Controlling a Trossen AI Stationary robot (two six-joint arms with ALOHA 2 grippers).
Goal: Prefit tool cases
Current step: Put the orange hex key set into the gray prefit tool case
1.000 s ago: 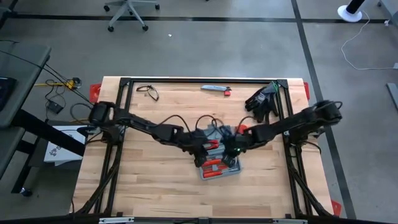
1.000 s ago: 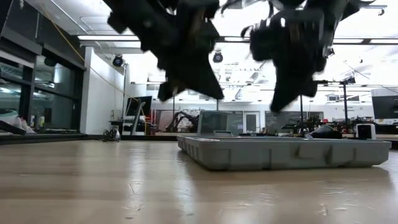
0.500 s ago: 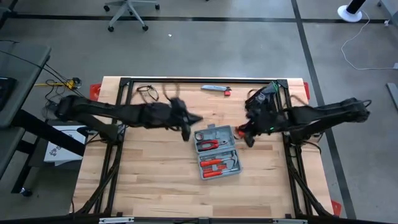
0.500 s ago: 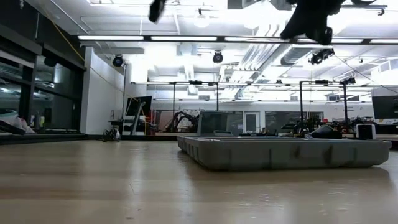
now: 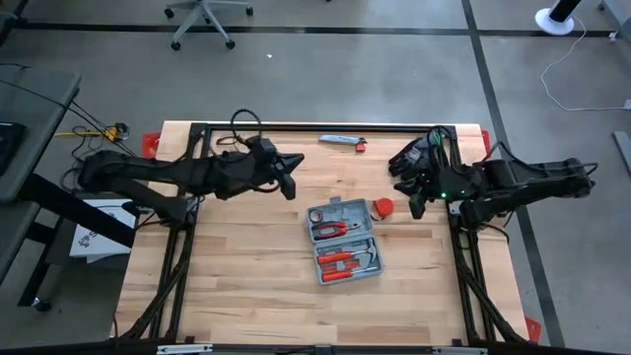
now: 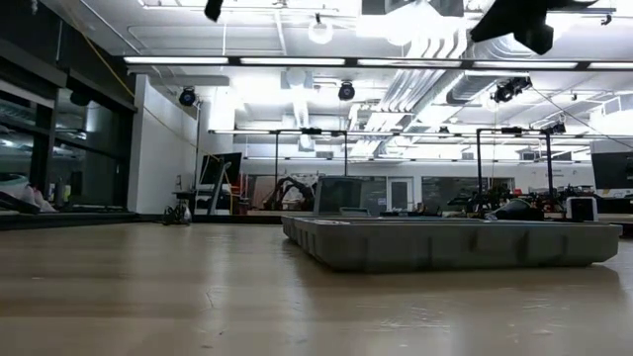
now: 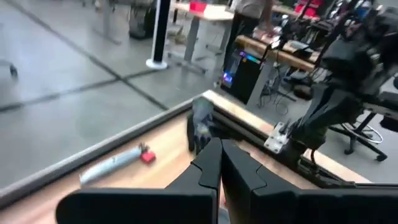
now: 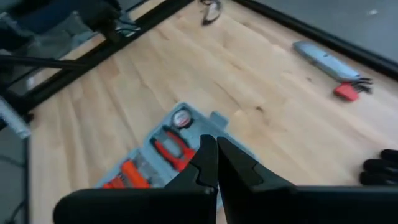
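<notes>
Right now the tool case [image 5: 344, 242] is lying open and flat on the wooden table [image 5: 237, 286], just past the table's centre toward 4 o'clock in the high view, with red-handled tools sitting in its moulded recesses; in the low view it is showing as a low grey tray [image 6: 445, 243] resting on the boards. Neither of the 2 arms is touching it. The left gripper [image 5: 293, 177] is hanging above the table at about 10 o'clock from the case, well apart from it, its fingers [image 7: 208, 167] pressed together on nothing. The right gripper [image 5: 416, 208] is hovering at about 2 o'clock from the case, near the table's right rail, its fingers [image 8: 207, 157] likewise closed and empty (its wrist camera is looking past them down at the open case). A small red round object [image 5: 384, 207] is sitting just beside the case's far right corner. Black gloves [image 5: 412, 156] are lying at the table's 1 o'clock corner, and a slim grey bar [image 5: 340, 140] with a red end is lying along the far edge at 12 o'clock.
</notes>
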